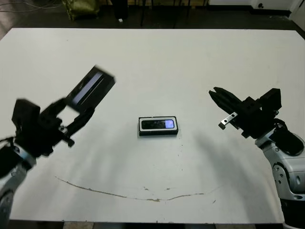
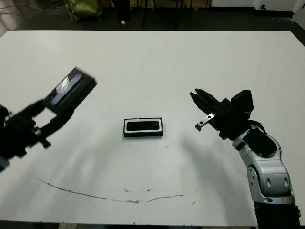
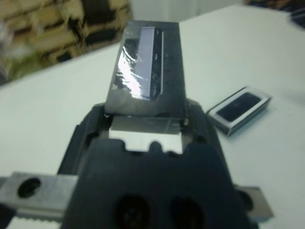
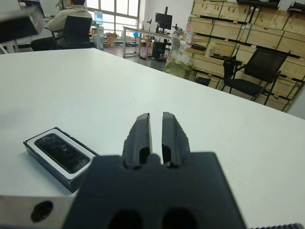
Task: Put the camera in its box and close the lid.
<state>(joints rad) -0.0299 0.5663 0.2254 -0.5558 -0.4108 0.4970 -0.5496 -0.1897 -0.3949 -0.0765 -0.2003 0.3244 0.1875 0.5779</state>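
While our left claw (image 1: 78, 110) clamps the light, stiff, glossy lid (image 1: 90, 86) by one end aloft, the camera (image 1: 158, 125) lies in the box (image 1: 158, 132) mid-surface; our right claw (image 2: 199, 102) hovers pinched together.
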